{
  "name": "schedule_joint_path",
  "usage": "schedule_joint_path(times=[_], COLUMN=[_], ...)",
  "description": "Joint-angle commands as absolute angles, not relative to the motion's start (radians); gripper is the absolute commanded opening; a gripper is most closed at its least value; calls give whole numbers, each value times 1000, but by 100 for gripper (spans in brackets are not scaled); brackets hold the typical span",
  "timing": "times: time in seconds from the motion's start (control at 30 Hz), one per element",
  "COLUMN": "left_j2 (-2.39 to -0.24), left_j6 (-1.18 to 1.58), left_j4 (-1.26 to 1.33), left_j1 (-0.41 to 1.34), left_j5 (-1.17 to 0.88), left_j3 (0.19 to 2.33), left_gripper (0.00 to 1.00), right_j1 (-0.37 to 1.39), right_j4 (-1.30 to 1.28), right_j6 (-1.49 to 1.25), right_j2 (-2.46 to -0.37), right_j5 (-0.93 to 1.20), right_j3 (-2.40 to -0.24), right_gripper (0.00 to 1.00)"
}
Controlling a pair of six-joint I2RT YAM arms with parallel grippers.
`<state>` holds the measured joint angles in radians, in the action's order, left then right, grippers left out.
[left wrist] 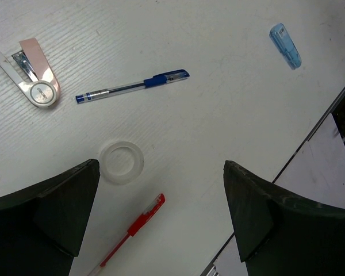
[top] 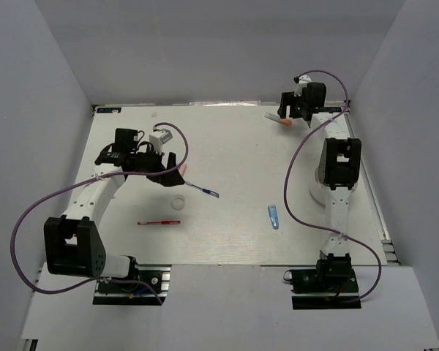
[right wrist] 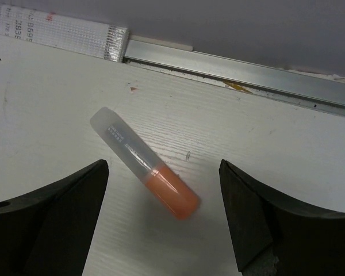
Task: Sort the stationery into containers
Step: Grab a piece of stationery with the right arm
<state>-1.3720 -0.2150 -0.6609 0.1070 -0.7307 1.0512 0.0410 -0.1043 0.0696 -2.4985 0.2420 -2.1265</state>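
The left pincer [left wrist: 161, 215] hangs over the table [left wrist: 230, 115] with its jaws spread wide and nothing between them. Well ahead, off its left finger, lies a pinkish-white piece [left wrist: 37, 77], hinged open like a small stapler. It is an awkward shape, probably best taken across its rounded closed end. Straight ahead lies the slim blue pen [left wrist: 132, 87], nearly along the line on which the jaws close, so the wrist would need a turn. Nearer, just ahead of the gap, the white tape ring [left wrist: 121, 163] lies flat, and the slim red pen [left wrist: 135, 224] slants in under the gap itself. The pens look light, stiff and apt to roll, so mid-barrel seems the hold. The ring is low and smooth and may want one finger inside it. Far ahead of the right finger sits the small light-blue piece [left wrist: 285, 46]. Close beside that finger runs the table's edge, leaving little room there. The bowl I cannot pick out for certain. The right pincer [right wrist: 164, 215], likewise open and empty, stands over the white marker [right wrist: 126, 146], which lies slantwise just ahead of the gap with its orange cap [right wrist: 175, 194] nearest. It is smooth, round and light and could slip. Beyond it a metal rail [right wrist: 247, 72] bounds the reach.
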Motion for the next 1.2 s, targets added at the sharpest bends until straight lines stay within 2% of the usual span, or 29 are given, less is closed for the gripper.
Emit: schedule_joint_path(times=[0.0,0.37,0.67,0.9,1.17], left_j2=[-1370,-1379,-1382,-1371,-1367], left_j6=[-206,-198,-196,-190,-192], left_j4=[-650,-652,-657,-646,-647], left_j1=[104,104,104,104,104], left_j5=[-765,-752,-736,-739,-707], left_j3=[1029,1028,1031,1028,1020], left_gripper=[98,98,98,98,98], right_j1=[60,66,78,103,179], right_j4=[-25,-24,-127,-192,-253], right_j6=[-32,-230,-187,-70,239], right_j2=[-2522,-2605,-2619,-2579,-2560], right_j5=[259,299,271,265,37], right_j3=[-2189,-2253,-2241,-2230,-2197], right_gripper=[83,80,75,65,61])
